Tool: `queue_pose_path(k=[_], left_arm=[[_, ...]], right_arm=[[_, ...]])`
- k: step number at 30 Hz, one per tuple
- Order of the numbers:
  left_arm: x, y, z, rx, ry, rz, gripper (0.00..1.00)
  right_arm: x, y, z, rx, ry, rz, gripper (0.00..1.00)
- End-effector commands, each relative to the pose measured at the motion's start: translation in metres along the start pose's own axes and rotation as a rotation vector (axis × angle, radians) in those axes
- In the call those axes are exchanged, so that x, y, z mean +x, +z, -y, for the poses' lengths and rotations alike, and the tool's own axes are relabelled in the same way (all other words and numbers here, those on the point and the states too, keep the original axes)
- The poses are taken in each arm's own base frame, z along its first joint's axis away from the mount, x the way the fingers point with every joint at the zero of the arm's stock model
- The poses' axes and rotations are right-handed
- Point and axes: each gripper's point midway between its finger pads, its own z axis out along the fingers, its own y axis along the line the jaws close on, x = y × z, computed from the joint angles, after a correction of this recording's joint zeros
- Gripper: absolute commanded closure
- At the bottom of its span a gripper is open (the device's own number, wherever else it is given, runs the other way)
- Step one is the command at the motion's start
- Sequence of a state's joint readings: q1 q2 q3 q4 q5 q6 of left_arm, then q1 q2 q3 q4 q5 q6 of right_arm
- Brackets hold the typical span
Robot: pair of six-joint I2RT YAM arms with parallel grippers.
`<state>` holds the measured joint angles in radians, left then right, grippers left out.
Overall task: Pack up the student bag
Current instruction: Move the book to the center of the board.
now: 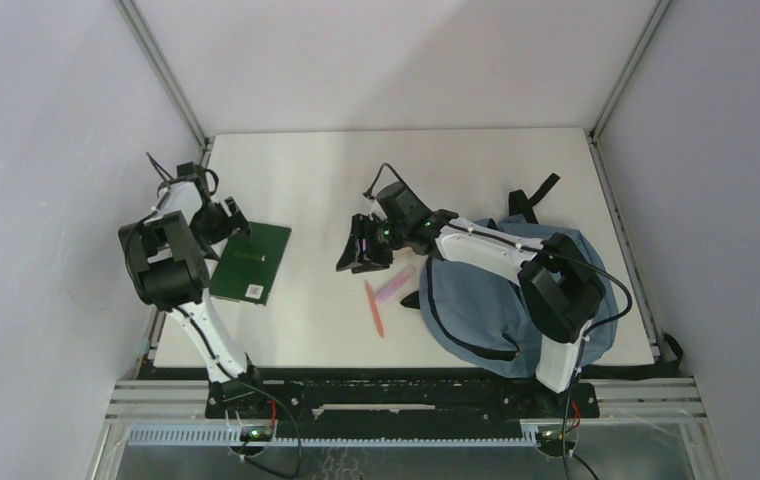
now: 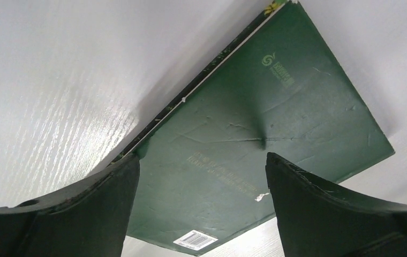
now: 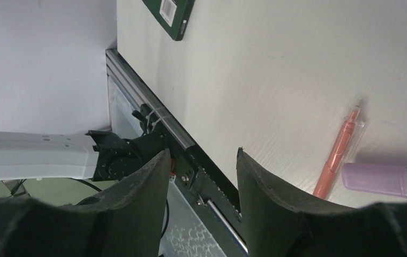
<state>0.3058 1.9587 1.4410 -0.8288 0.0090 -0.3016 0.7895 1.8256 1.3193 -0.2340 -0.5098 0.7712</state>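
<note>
Top external: the student bag (image 1: pixel 496 300) lies flat on the right side of the table (image 1: pixel 306 180), under my right forearm, with its black straps trailing off its far edge. I can't tell whether its zip mouth is open. Book, pen and marker all lie outside it, so I judge most of the packing is left.

My left gripper (image 1: pixel 228 222) sits over the far-left corner of the green book (image 1: pixel 252 262). The book is flat near the table's left edge, well apart from the bag. In the left wrist view my fingers (image 2: pixel 105 203) stand wide apart with the cover showing beyond the gap and nothing pinched. The left fingertip is right by the page-side edge; touching or not, can't tell. A flat book gives no purchase from above, so I read the wide spread as set up to catch an edge.

My right gripper (image 1: pixel 361 248) hovers mid-table, near the purple marker (image 1: pixel 394 284) and the orange pen (image 1: pixel 374 308), which both lie just left of the bag. In the right wrist view my fingers are partly spread, the gap is bare and I'm holding nothing. Pen and marker are off to the right of my fingers, not between them.

The split makes sense: the small items sit next to the bag with my right arm nearest, and the book falls to my left. Next for the right, I'd guess: move over the pen and set the jaws across its barrel. Risk: the thin pen rolls away.
</note>
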Motion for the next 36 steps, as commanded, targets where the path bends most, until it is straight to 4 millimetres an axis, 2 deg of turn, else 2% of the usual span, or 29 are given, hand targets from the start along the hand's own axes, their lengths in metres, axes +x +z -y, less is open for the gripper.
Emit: queue_pose_path(k=[1,11,15,17,21,25,27,30,33,36], left_arm=[[0.002,0.003,0.024,0.134,0.057,-0.033,0.09],[0.064,0.008,0.071,0.097,0.199,-0.133,0.1],[0.075,-0.001,0.071,0.067,0.195,-0.116,0.09],[0.069,-0.013,0.07,0.073,0.187,-0.069,0.09],[0.032,-0.043,0.056,0.055,0.157,0.045,0.08],[-0.013,-0.051,0.023,-0.028,0.105,0.169,0.06],[-0.027,-0.044,0.007,-0.061,0.07,0.175,0.06],[-0.033,-0.026,-0.004,-0.071,0.043,0.124,0.05],[-0.025,-0.002,-0.001,-0.045,0.055,0.036,0.06],[-0.012,0.009,0.007,0.006,0.058,-0.025,0.08]], right_arm=[[0.0,0.004,-0.007,-0.038,-0.027,0.002,0.42],[-0.007,0.005,-0.01,-0.062,-0.012,0.017,0.4],[-0.006,0.005,-0.009,-0.058,-0.014,0.018,0.4],[-0.006,0.005,-0.009,-0.06,-0.013,0.016,0.4],[-0.005,0.004,-0.011,-0.057,-0.019,0.02,0.4],[-0.004,0.004,-0.013,-0.054,-0.022,0.022,0.4],[-0.002,0.004,-0.014,-0.051,-0.025,0.02,0.4],[0.001,0.003,-0.014,-0.042,-0.034,0.016,0.39],[0.002,0.003,-0.015,-0.046,-0.035,0.013,0.39],[0.001,0.003,-0.016,-0.048,-0.034,0.015,0.39]])
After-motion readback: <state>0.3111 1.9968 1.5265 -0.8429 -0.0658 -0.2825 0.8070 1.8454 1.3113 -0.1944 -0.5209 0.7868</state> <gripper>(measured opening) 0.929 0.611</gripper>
